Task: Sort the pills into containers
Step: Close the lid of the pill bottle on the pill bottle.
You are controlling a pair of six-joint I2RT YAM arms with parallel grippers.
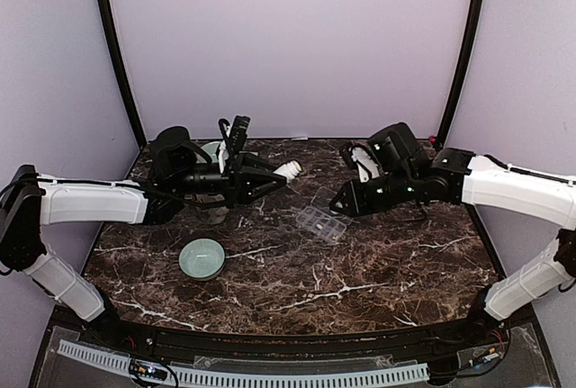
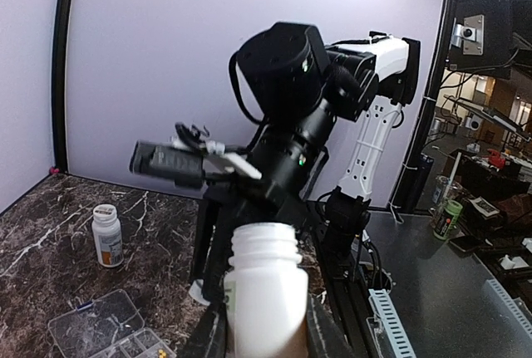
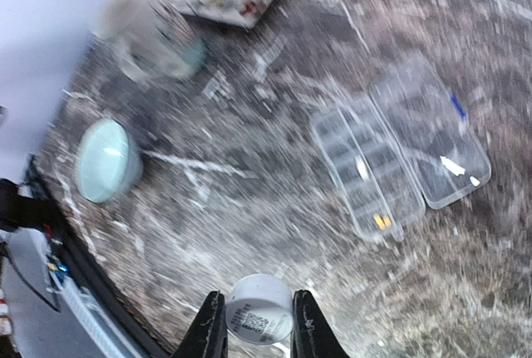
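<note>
marble table (image 1: 360, 289): dark and veiny, so any pill that bounces off the box onto it is going to be a pain to spot and pick up.

arms: both are crowding the middle of the table. If they go for the box together, I'd say they could clip each other.

pill organiser (image 1: 321, 223): sits just right of table centre with its lid flopped open flat. It looks light, so a nudge from a finger or a bottle could slide it.

pale green bowl (image 1: 202, 258): at 8 o'clock from the organiser and well apart. No trouble there, I think.

left gripper (image 1: 274, 175): pinching an open white bottle (image 2: 264, 287) at 11 o'clock from the organiser. The bottle lies nearly sideways with no cap on, so pills could pour out before it's over a compartment.

right gripper (image 3: 258, 329): at 1 o'clock from the organiser, fingers snug on both sides of a white bottle (image 3: 259, 306) cap. It's gripped by its rim, so it might twist or slip.

top view vs wrists: only the top view gives the whole layout. The right arm's cap barely shows there.

left wrist only: the bare threaded neck, plus a capped pill bottle (image 2: 107, 236) standing beyond the box.

right wrist: looks down at a slant into the compartments and shows a yellow pill (image 3: 381, 222) already in one. It's blurry though.
</note>
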